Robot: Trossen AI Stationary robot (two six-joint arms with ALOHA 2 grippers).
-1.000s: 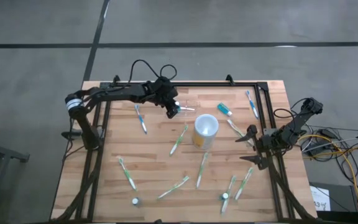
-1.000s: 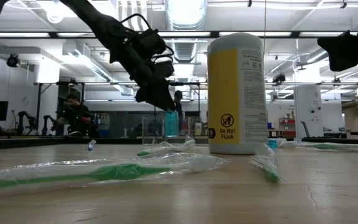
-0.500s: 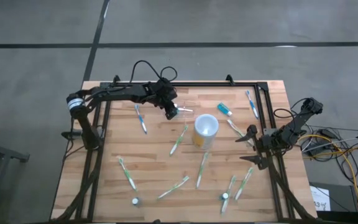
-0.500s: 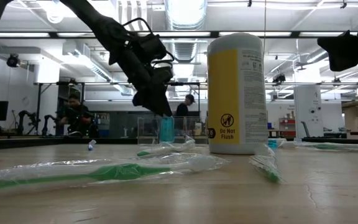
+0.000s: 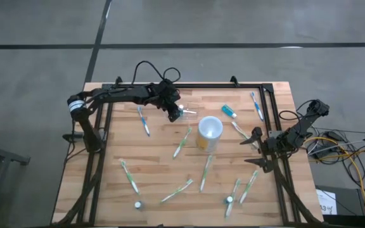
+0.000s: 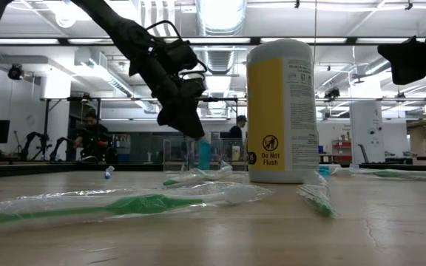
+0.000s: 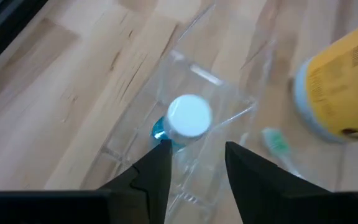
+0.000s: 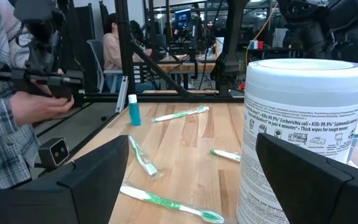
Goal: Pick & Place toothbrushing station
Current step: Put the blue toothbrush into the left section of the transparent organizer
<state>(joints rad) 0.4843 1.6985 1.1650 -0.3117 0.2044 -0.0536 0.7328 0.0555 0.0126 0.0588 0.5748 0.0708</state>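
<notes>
The toothbrushing station (image 7: 229, 118), a clear plastic holder, stands on the wood at the far middle of the table (image 5: 187, 114) (image 6: 176, 154). A blue tube with a white cap (image 7: 189, 116) stands upright inside it (image 6: 204, 154). My left gripper (image 7: 197, 149) hovers open just above and beside the tube, slanting down (image 5: 177, 114) (image 6: 195, 133). My right gripper (image 8: 191, 186) waits wide open at the table's right edge (image 5: 256, 149), holding nothing. My left gripper's fingers (image 7: 160, 155) come slanting down from the table's left, and nothing lies between them. One fingertip stands close against the tube's blue body (image 7: 158, 131); I cannot tell whether it touches.
A tall yellow canister with a white rim (image 5: 210, 132) (image 6: 281, 111) (image 8: 303, 137) stands right of the holder. Several wrapped toothbrushes (image 5: 182, 144) (image 6: 124, 203) lie scattered over the table, with another blue tube (image 5: 229, 111). A person's hands (image 8: 36, 106) show beyond the table.
The blue tube hung at my left gripper's fingertips above the holder. It has sunk into the clear holder and now stands there on its own, a little apart from the fingertips. My left gripper has let it go and stayed in place.
</notes>
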